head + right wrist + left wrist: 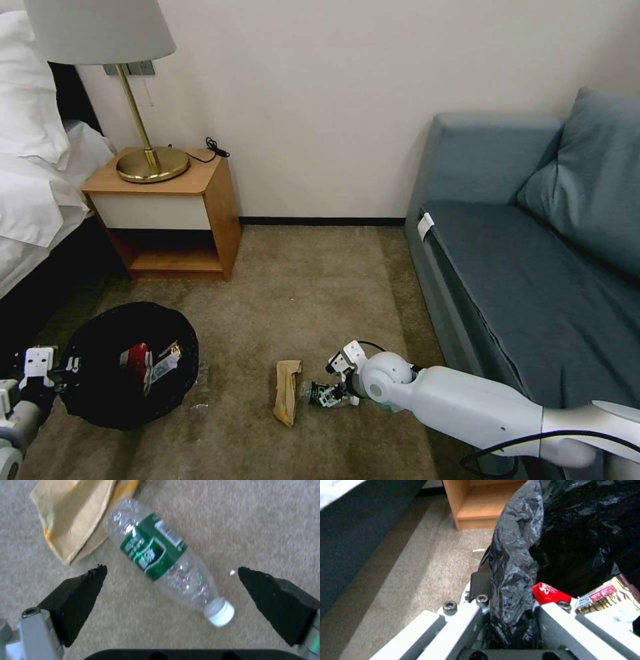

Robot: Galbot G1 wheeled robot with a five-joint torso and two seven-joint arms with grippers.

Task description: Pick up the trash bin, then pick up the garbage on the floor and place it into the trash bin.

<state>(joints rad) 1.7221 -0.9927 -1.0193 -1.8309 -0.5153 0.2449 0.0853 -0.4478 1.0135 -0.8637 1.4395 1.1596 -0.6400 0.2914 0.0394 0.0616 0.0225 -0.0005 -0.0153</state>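
The trash bin (100, 400), lined with a black bag (516, 555), is at the lower left of the head view. My left gripper (67, 369) (511, 605) is shut on its rim. Inside lie a red snack bag (138, 360) (550, 593) and a yellow-brown snack wrapper (167, 363) (606, 595). On the carpet, a tan paper wrapper (288, 390) (76, 512) lies beside a clear green-labelled bottle (308, 390) (160, 555). My right gripper (328, 395) (170, 568) hangs open just above the bottle, one finger on each side of it.
A wooden nightstand (173, 213) with a brass lamp (143, 160) stands at the back left beside a bed (33, 200). A blue-grey sofa (533, 280) runs along the right. Open carpet (300, 293) lies between them.
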